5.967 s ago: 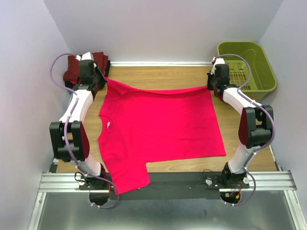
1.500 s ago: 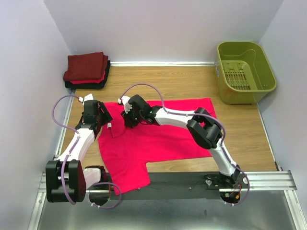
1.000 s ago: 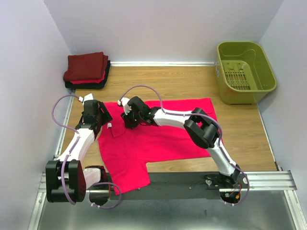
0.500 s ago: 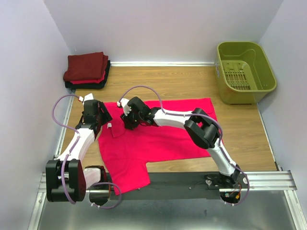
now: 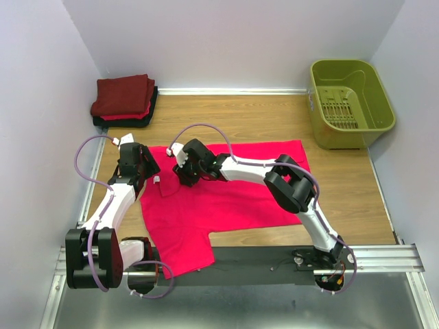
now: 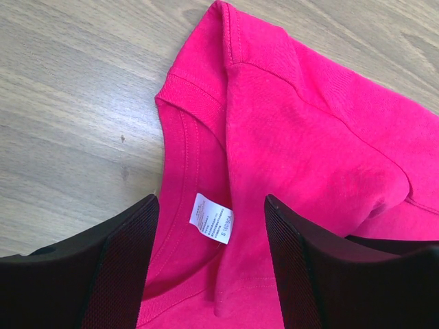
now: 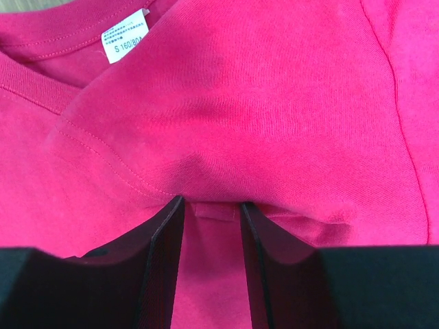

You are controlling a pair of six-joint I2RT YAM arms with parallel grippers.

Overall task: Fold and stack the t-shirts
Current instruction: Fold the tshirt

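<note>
A bright pink-red t-shirt [image 5: 240,192] lies on the wooden table, its far sleeve edge folded in over the collar. My left gripper [image 5: 147,175] hovers open over the collar and white label [image 6: 211,218], jaws wide, gripping nothing [image 6: 211,202]. My right gripper [image 5: 184,177] is beside it on the shirt's shoulder. Its jaws [image 7: 210,203] stand open a little, tips against a bulging fold of the shirt [image 7: 274,89], with a flat hem showing between them. A stack of folded t-shirts [image 5: 123,99], dark maroon on top of red and black, sits at the back left corner.
An olive-green plastic basket [image 5: 341,139] stands at the back right corner. The near sleeve [image 5: 182,250] of the shirt hangs over the table's front edge onto the metal rail. The right arm stretches leftward across the shirt. Walls close in the table on three sides.
Six seconds ago both grippers held the shirt's far edge up at the back; that edge now lies folded over near the collar. Over the last second the right jaws parted slightly.
</note>
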